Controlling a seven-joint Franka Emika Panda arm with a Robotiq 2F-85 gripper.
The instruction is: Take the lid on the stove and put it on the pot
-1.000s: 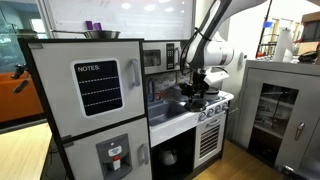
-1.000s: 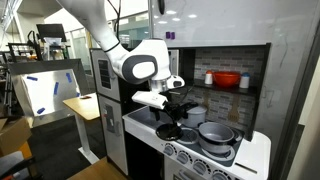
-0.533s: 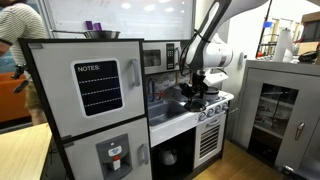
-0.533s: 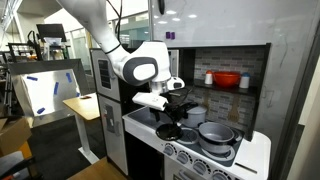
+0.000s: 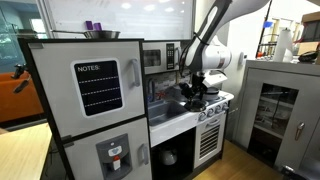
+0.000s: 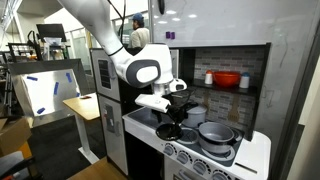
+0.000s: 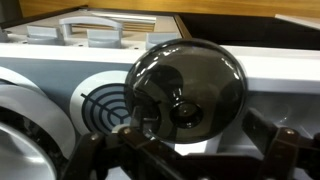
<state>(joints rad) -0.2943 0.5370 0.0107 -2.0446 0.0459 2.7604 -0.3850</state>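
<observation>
The step in hand is judged to be the approach to the grasp. In the wrist view the end effector is seen at the bottom edge of the picture with its fingers spread well apart, and nothing is clamped between them. Just beyond it, the small round dark see-through glass lid lies flat on the surface of the white toy-kitchen stove, with its central knob facing up. The lid is placed just beside a black round ringed burner. Whether the fingers already touch the rim of the lid cannot be told.

For the next move, a descent is called for so that the fingers bracket the knob or the rim. A closing and a straight lift are then required before any sideways travel is made.

In an exterior view, the small dark silvery metal pot is seen near the front edge of the surface, toward its far-side corner, apart from the end effector. The pot is uncovered, and nothing can be made out inside it.

Farther back, a red round bowl is set on the rear shelf; its contents are hidden.
</observation>
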